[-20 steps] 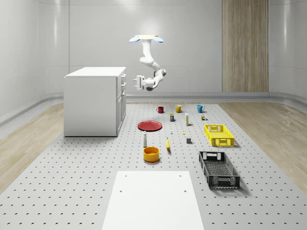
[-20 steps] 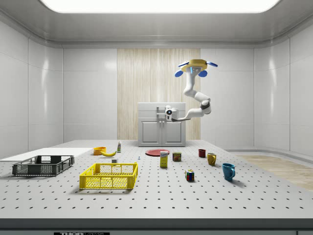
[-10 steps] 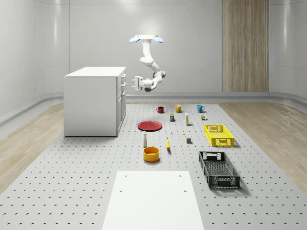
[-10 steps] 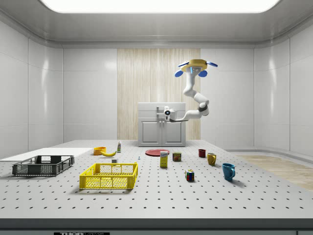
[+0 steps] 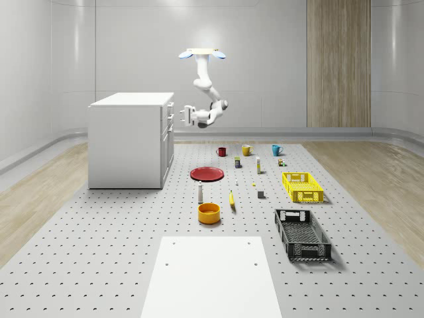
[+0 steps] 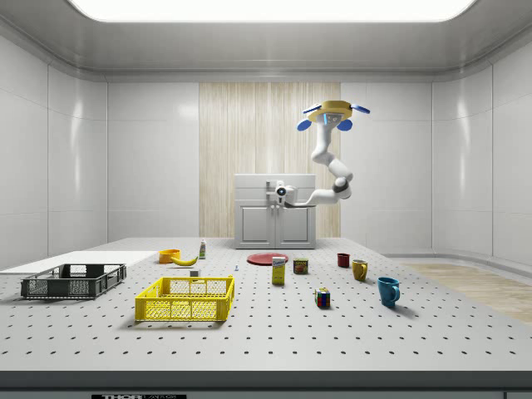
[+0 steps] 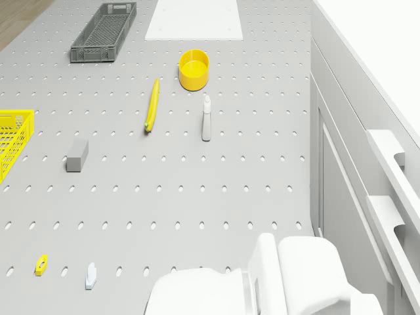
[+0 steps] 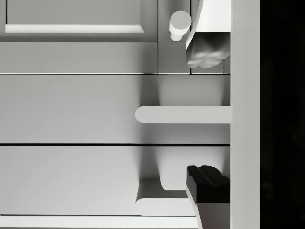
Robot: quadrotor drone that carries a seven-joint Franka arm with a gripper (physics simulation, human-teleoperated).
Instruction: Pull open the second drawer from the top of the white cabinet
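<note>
The drone [image 5: 202,54] hovers beside the white cabinet [image 5: 129,140]; its gripper [image 8: 208,114], jaws apart, straddles the second drawer's handle [image 8: 183,115] without closing. The second drawer [image 8: 71,109] looks shut, so grasping and pulling remain

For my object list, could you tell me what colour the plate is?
Red; the plate shows best in the whole-scene view.

you get bright, even light from a ceiling panel [image 6: 266,8], with soft sheen on the walls. short shadows sit under the black crate [image 5: 302,233]. the cabinet front [image 8: 95,105] looks dimmer, grey-shaded, with a black band alongside.
</note>
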